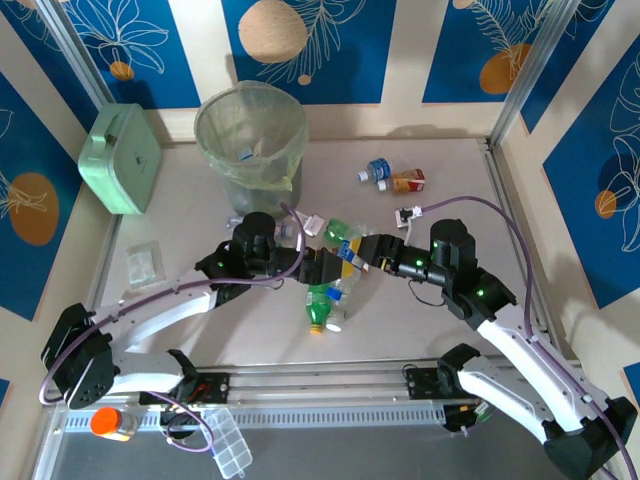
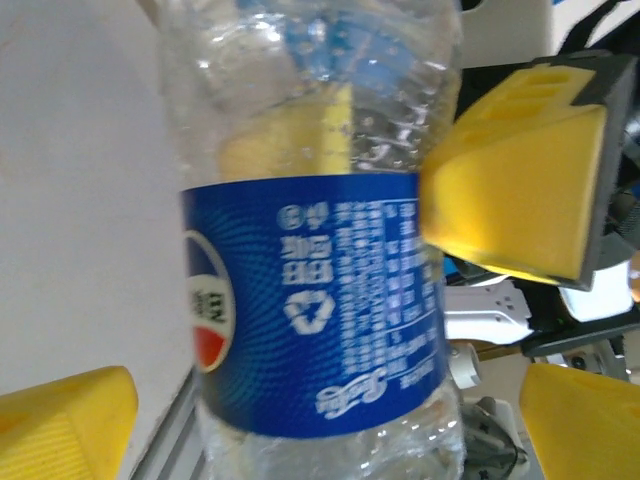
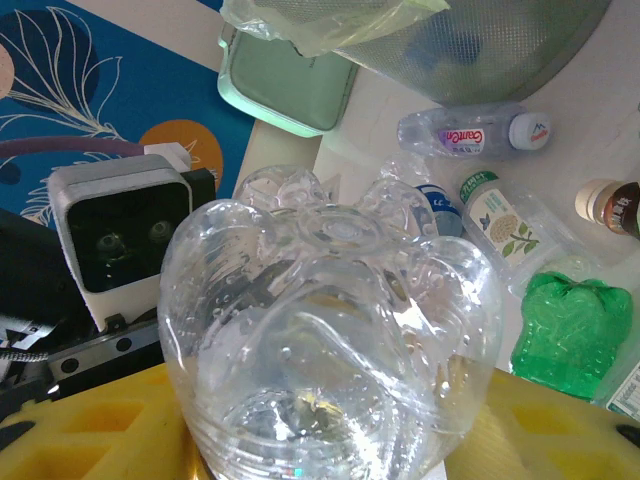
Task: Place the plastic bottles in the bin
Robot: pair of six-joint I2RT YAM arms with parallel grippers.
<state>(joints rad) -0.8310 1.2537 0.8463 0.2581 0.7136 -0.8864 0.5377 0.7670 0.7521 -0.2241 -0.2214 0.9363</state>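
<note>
Left wrist: blue-labelled bottle [image 2: 320, 300] sits between spread jaws of left gripper [image 2: 322, 425]

1. On the blue-label bottle [image 2: 315, 330], between the fingers of the left hand [image 2: 320, 430]: a Pepsi globe emblem, a recycling-arrows symbol and white Chinese print, all upside down. The small print cannot be read.
2. On the clear bottle [image 3: 470, 133], lying beyond the right hand [image 3: 320, 440]: red script, apparently "Ganten".
3. On the leaf-label bottle [image 3: 497, 222], nearer that hand: lettering too small to read.
</note>
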